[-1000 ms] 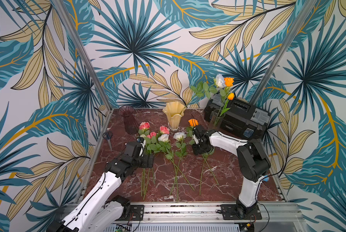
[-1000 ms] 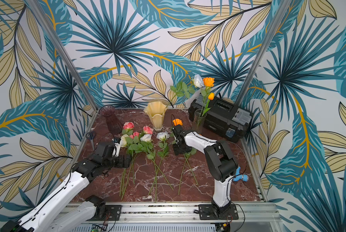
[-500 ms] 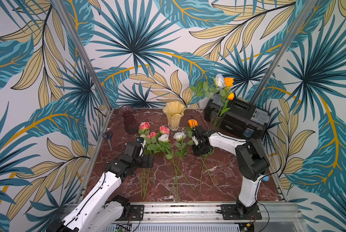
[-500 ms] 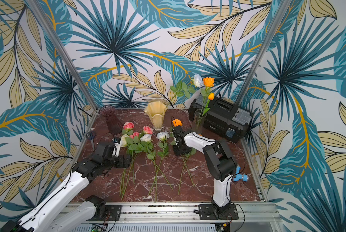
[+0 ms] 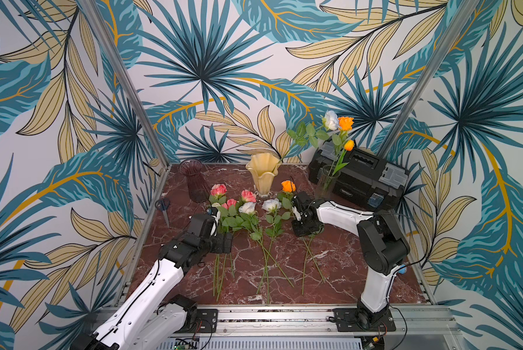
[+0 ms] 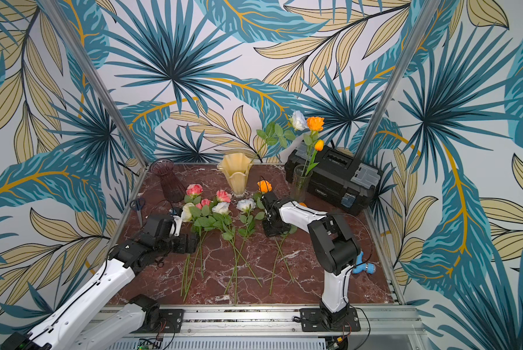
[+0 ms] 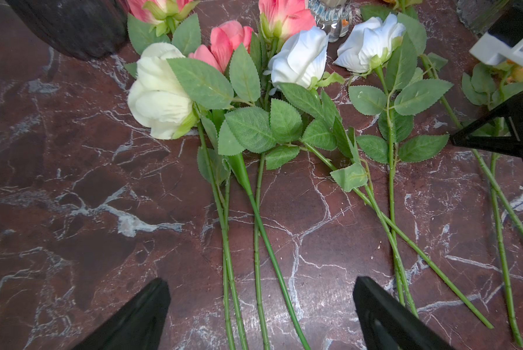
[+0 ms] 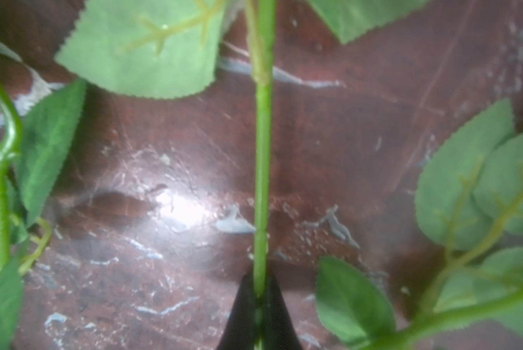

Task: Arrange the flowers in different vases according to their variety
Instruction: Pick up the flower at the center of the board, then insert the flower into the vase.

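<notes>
Though hidden overhead, stem [image 8: 261, 181] between fingertips [image 8: 243, 309]

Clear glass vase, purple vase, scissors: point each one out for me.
clear glass vase [image 5: 326, 185]: in a top view, on its glass wall.
purple vase [image 5: 197, 186]: in a top view, on its ribbed body.
scissors [image 5: 162, 205]: in a top view, on the blue handles.

top views: high above the front edge, facing down and back; table [image 5: 339, 272] in lower centre of frame, walls [image 5: 254, 75] above; both nearly alike | left wrist: low, near, facing flowers [image 7: 299, 60] across upper frame | right wrist: very near, blurred, one stem [image 8: 261, 166] down centre | shared: same flower row on table
</notes>
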Motion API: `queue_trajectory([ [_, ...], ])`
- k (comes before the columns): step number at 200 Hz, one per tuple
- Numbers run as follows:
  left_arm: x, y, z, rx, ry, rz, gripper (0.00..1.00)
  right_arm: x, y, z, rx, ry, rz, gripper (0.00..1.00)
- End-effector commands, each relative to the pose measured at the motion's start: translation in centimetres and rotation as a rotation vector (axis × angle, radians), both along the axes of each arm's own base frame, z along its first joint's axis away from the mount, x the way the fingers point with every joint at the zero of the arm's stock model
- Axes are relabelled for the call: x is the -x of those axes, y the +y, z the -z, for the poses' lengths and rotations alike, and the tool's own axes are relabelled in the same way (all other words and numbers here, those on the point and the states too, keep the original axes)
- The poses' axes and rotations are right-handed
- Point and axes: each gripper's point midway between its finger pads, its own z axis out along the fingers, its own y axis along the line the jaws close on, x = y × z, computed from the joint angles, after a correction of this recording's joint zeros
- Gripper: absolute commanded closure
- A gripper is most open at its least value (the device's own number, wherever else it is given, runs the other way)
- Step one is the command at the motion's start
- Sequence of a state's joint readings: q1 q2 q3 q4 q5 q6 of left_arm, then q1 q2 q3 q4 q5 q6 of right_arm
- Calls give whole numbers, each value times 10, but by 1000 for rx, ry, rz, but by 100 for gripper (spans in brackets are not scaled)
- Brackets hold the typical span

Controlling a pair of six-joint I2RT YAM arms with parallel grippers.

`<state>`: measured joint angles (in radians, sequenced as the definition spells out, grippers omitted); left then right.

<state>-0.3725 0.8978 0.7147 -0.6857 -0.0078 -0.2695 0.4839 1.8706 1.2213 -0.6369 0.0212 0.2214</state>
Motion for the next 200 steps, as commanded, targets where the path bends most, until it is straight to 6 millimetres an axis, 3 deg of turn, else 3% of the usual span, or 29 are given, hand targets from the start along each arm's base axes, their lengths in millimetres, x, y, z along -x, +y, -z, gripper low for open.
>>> queue_trajectory([
  [1,-3,-2,-13,6,-31,4,0,1,-4,-30,-19,-71,28,100],
  [63,-4,-6,-15,22,-37,20,0,13,-17,-115,-111,-249,116,100],
  [135,-2,-30,-25,125,-65,130,0,24,-53,-233,-157,-599,194,100],
  [200,-2,-32,-26,138,-71,134,0,7,-94,-337,-42,-955,292,100],
])
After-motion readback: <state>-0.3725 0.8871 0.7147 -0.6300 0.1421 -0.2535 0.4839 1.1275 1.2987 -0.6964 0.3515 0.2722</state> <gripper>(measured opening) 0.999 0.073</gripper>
